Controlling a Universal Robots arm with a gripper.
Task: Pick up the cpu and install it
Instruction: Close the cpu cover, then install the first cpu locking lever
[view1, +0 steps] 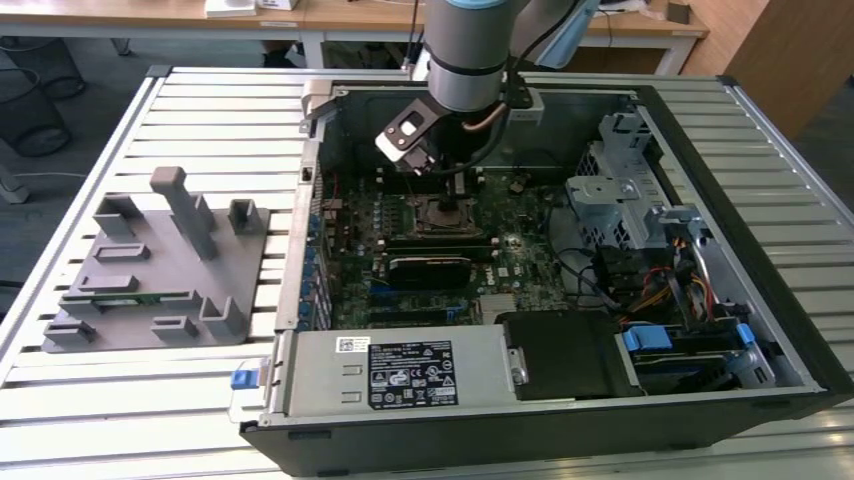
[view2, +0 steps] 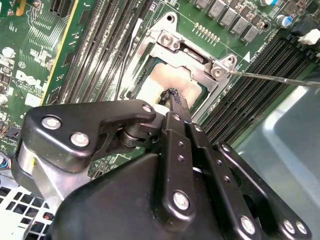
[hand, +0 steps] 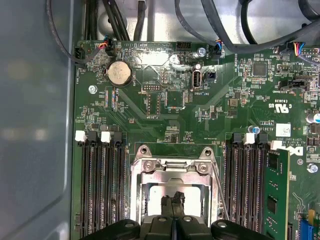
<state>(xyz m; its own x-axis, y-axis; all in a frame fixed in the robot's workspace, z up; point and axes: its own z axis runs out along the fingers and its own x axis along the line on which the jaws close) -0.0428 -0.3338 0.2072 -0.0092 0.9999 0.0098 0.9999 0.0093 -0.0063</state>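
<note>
— How tight is it in there?
— Tight enough. The arm stands inside the open computer case (view1: 534, 440), and the gripper (view1: 451, 195) hangs low over the motherboard (view1: 527, 260). On the exterior view's right sit a drive cage (view1: 614, 190) and a tangle of cables (view1: 641, 290). On its left, outside the case, a grey fixture (view1: 147, 270) rests on the slatted table (view1: 200, 110), well apart.
— And right at the socket?
— The first wrist view shows the metal socket frame (hand: 172, 167) hemmed in by banks of memory slots (hand: 100, 190) on both sides, with a green memory stick (hand: 275, 195) standing in one. A coin battery (hand: 119, 73) lies further off, and the grey case wall (hand: 35, 125) runs along the board's edge. The second wrist view gives what that one hides: the thin lever wire (view2: 270, 78) sticking out sideways from the frame, apart from the gripper's linkage.
— Where's the cpu (hand: 154, 197)?
— Flat inside the frame's window, in both wrist views. The fingers (view2: 176, 107) are pressed together with only a seam between them, holding nothing. Their tips are set over the middle of its pale top, touching or just above, I can't honestly tell from here
</note>
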